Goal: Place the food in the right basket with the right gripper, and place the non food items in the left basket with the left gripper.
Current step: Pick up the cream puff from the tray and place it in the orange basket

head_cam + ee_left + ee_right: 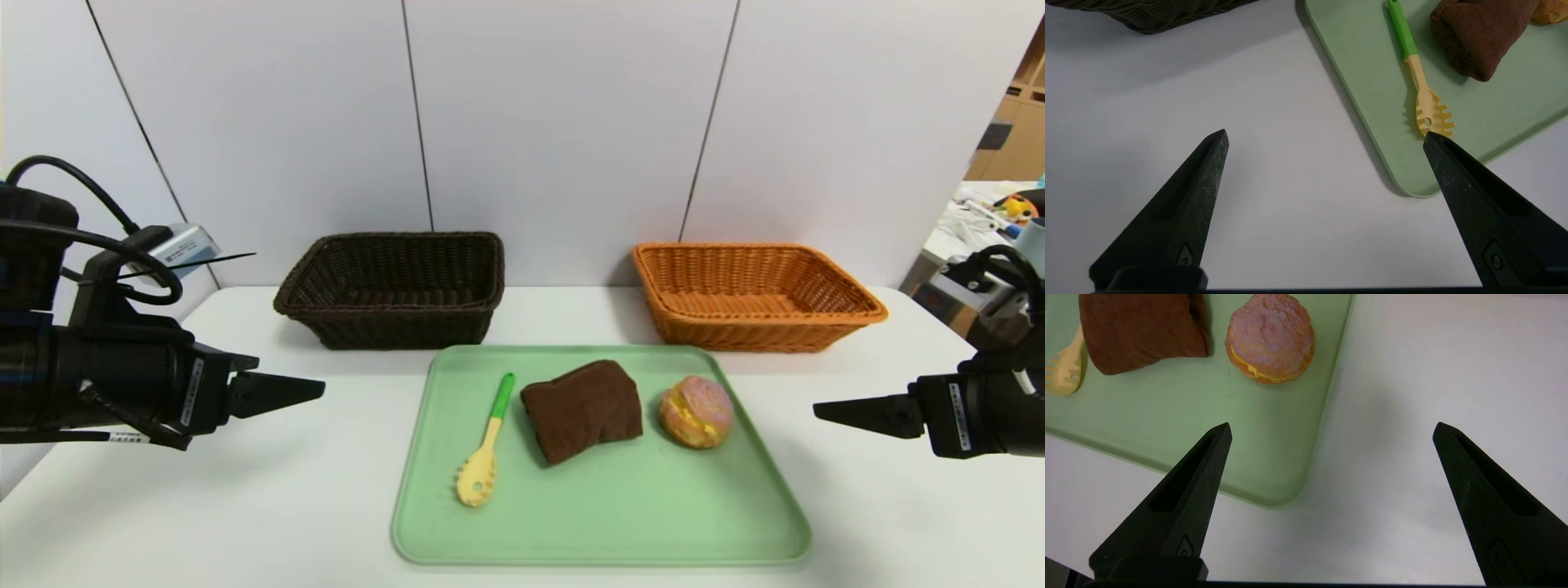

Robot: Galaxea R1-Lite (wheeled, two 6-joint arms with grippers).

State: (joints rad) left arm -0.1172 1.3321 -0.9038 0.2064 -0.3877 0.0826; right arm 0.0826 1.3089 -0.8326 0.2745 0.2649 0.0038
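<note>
1. Bun (696, 411), round and pink-topped, sits near the right edge of the green tray (604, 523) in the head view. Beside it lies the folded brown towel (584, 411), and on the towel's other side is the pasta spoon (490, 449), its green handle pointing toward the back wall (555, 114). The tray rests on the white table (351, 523). Behind the tray stand the dark basket (400, 327) on the left and the orange basket (759, 331) on the right. The left pincer (290, 390) reaches in from the left side, slanting about halfway down above the table, clear of the tray. The right pincer (849, 412) comes in from the right side in a mirrored pose, also slanting about halfway down and apart from the tray.

2. In the left wrist view, the left pincer is released, its two pointed fingers (1208, 179) spread wide with bare table between the tips. One tip overlaps the spoon's slotted head in this view, but nothing is gripped. A part of the dark basket shows too.

3. In the right wrist view, the right pincer is likewise released and holding nothing, its fingers spread wide over the tray's corner and the table. The bun lies on the tray beyond the tips, near the towel.
</note>
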